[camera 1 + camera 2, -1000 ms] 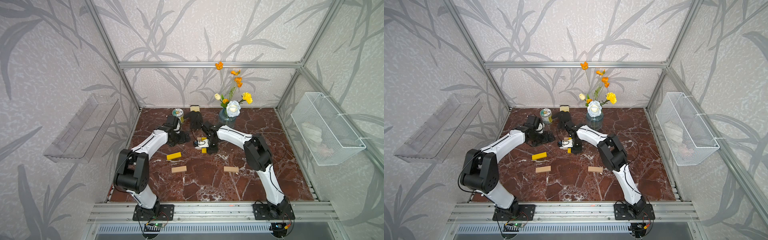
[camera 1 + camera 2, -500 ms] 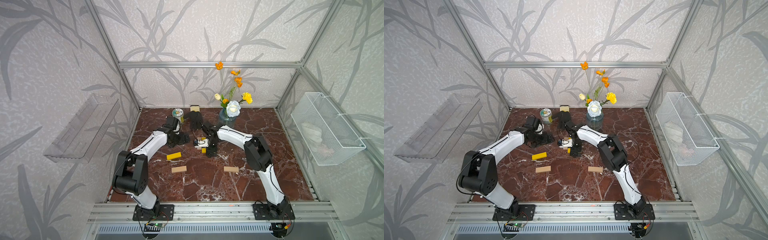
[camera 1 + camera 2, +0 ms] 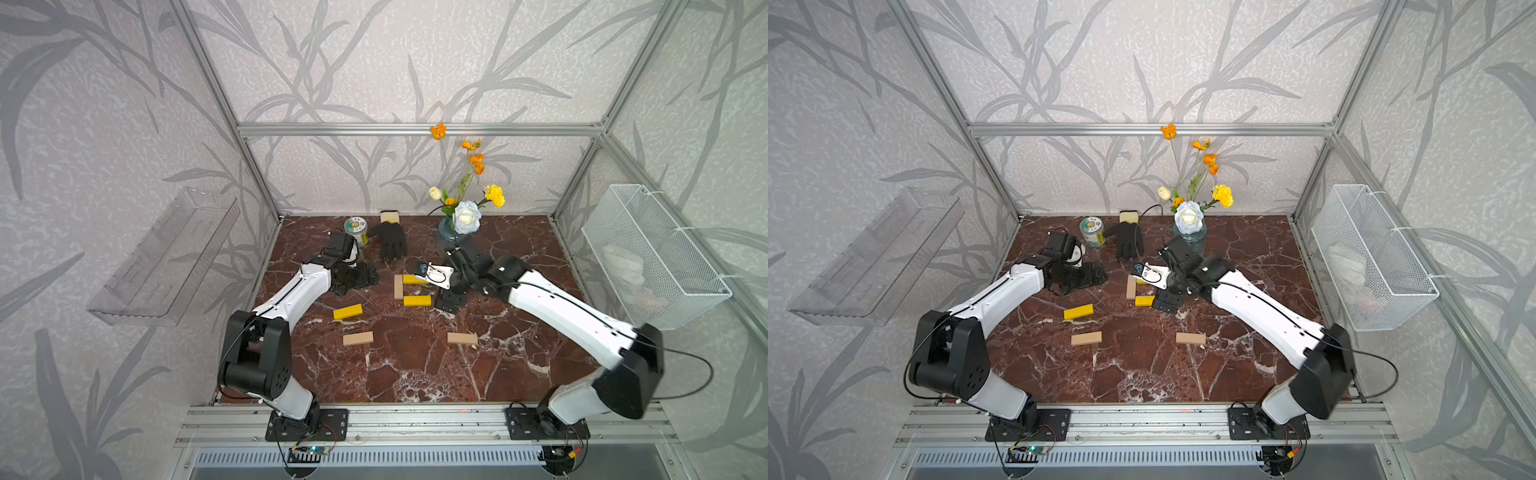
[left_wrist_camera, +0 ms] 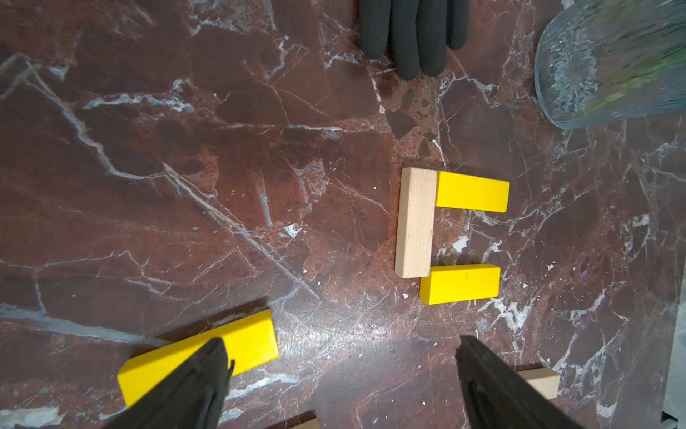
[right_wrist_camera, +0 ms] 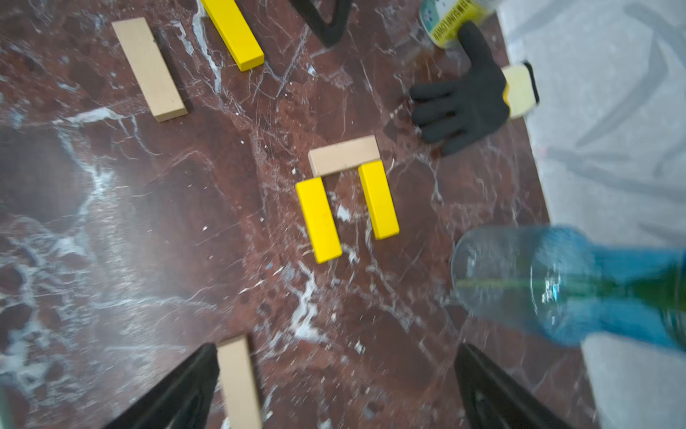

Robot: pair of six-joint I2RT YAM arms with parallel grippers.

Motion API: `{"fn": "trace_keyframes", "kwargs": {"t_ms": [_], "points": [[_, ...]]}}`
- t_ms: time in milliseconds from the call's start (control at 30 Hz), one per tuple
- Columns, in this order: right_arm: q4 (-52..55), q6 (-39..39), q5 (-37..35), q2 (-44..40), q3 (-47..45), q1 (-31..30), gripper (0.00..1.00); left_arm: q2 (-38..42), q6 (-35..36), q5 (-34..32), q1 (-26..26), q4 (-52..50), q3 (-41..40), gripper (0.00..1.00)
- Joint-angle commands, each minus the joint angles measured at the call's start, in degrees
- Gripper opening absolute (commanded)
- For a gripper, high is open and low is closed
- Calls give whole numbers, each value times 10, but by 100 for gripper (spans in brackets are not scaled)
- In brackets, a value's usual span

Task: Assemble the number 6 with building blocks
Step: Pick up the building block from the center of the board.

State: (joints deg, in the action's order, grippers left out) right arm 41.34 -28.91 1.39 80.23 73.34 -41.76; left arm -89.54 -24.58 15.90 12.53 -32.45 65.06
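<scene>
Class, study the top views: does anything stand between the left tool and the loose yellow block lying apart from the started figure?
Nothing visible does. Only bare marble tabletop lies between the open left tool and the loose yellow block.

Yellow blocks (image 3: 417, 300) were three. Tan blocks (image 3: 358, 338) were three, making six together. Black glove (image 3: 392, 241) was one. Tin (image 3: 355, 227) was one. Vase (image 3: 444, 237) with flowers was one. Wire basket (image 3: 673, 266) was one; contents could not be counted. Clear shelf (image 3: 166, 257) was one. Robot arms (image 3: 291, 295) were two.
</scene>
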Motion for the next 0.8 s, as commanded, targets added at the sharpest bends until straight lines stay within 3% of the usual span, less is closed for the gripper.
{"fn": "trace_keyframes", "kwargs": {"t_ms": [0,100,300,467,767], "points": [[35,65,34,4,-66,3,99,12,1,-3,-3,-2,-11,97],[103,28,20,6,-74,-2,99,9,1,-1,-2,1,-16,97],[77,-59,-19,-22,-179,-9,99,1,-6,8,-2,18,-30,97],[13,-81,-52,3,-231,-9,99,-1,-5,6,-2,21,-35,97],[-54,-94,-52,103,-232,-1,87,11,-5,-1,-2,27,-56,97]]}}
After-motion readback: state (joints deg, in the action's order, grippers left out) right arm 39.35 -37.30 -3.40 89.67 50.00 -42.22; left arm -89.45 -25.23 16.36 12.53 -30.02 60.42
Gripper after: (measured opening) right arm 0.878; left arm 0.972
